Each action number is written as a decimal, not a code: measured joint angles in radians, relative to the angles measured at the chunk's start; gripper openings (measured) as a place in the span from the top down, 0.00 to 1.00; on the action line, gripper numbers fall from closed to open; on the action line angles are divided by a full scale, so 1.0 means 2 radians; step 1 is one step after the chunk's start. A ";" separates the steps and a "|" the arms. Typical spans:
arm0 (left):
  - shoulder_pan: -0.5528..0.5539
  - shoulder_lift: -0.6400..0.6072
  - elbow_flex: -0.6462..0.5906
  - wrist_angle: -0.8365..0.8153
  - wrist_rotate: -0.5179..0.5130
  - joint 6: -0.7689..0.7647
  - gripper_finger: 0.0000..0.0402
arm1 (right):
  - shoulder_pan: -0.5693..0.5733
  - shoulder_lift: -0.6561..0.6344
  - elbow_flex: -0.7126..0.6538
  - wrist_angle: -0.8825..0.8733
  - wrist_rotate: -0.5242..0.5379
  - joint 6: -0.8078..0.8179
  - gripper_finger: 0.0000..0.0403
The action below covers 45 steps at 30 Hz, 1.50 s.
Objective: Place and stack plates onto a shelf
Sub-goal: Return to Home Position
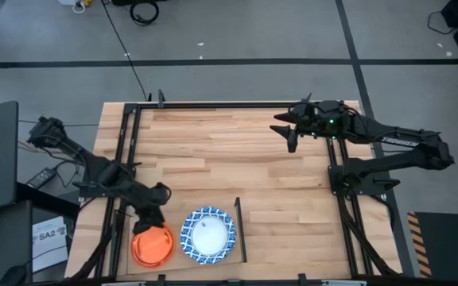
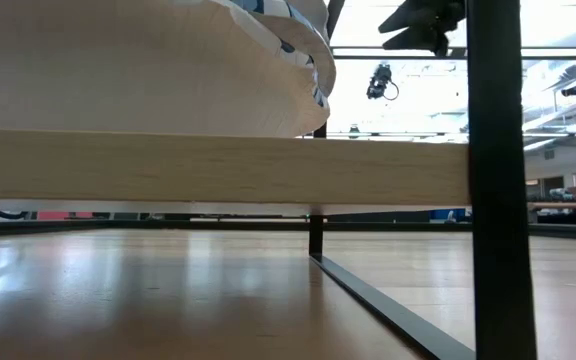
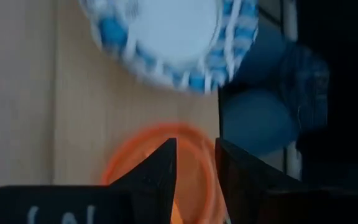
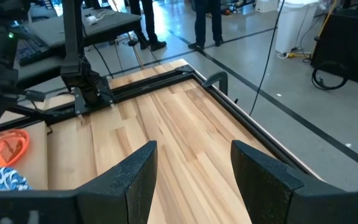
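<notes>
A translucent orange plate (image 1: 151, 248) sits at the near left, over the pale shelf (image 2: 218, 165). A blue-and-white plate (image 1: 208, 234) lies flat on the shelf just right of it, beside the thin black bar (image 1: 239, 230). My left gripper (image 1: 154, 216) is above the orange plate's far rim, part open. In the left wrist view the orange plate (image 3: 129, 146) shows around the left gripper (image 3: 194, 180), with the blue-and-white plate (image 3: 166, 37) beyond. My right gripper (image 1: 286, 131) hangs open above the far right of the table and touches nothing. My left gripper has nothing in the narrow gap between its two fingers (image 3: 163, 171), coming from above and the far side. The plate lies on the shelf.
Black frame rails (image 1: 126, 159) run along the table's left, far and right sides. Bare butcher-block tabletop (image 1: 229, 159) fills the middle. In the right wrist view, people's legs (image 4: 207, 22) stand on the floor beyond the table.
</notes>
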State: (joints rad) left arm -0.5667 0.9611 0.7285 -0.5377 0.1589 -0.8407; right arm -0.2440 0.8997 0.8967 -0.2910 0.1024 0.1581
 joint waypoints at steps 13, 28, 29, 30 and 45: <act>0.116 0.000 0.002 0.143 -0.083 0.230 0.71 | 0.000 0.086 0.000 0.105 -0.001 -0.002 0.48; 0.232 -0.013 0.002 0.251 -0.083 0.383 0.71 | 0.000 0.142 0.000 0.203 -0.061 0.003 0.48; 0.236 -0.018 0.002 0.251 -0.083 0.387 0.71 | 0.000 0.141 0.000 0.204 -0.065 0.003 0.48; 0.241 -0.023 0.002 0.253 -0.083 0.390 0.71 | 0.000 0.140 0.000 0.208 -0.067 0.003 0.48; 0.256 -0.196 0.002 0.166 -0.112 0.415 0.71 | 0.001 0.061 0.000 0.175 -0.076 0.003 0.48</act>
State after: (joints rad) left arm -0.0556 0.5688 0.7334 -0.2062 -0.0660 -0.0101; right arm -0.2424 1.0226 0.8963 0.0596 -0.0486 0.1650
